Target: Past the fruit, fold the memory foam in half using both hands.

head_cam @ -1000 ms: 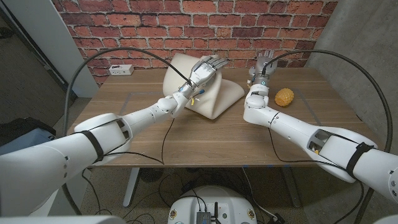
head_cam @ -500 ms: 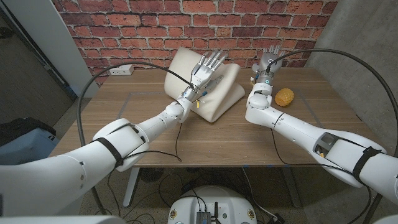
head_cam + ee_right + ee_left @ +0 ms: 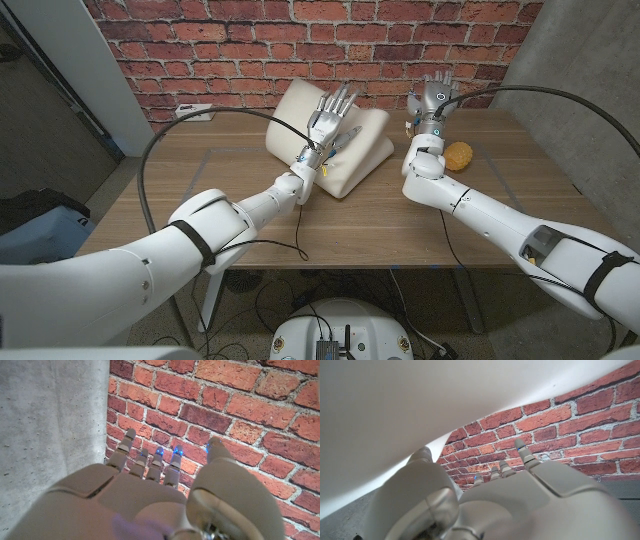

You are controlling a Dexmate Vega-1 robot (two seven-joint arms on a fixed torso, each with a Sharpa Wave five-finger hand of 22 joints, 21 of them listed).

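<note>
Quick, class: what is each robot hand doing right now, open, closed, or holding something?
Left robot hand: open, fingers spread over the memory foam, holding nothing.
Right robot hand: open, raised, holding nothing.

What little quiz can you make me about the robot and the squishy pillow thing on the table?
1. True or false: the left hand is over the cream foam.
2. Which side of the foam is the yellow fruit on: the robot's left or right?
3. What does the right hand hold: A) the fruit, B) the foam, C) nothing?

Key
1. True. Its fingers are spread above the foam.
2. Right. It sits on the table beside the right arm.
3. C. The hand is raised with fingers apart, holding nothing.
</note>
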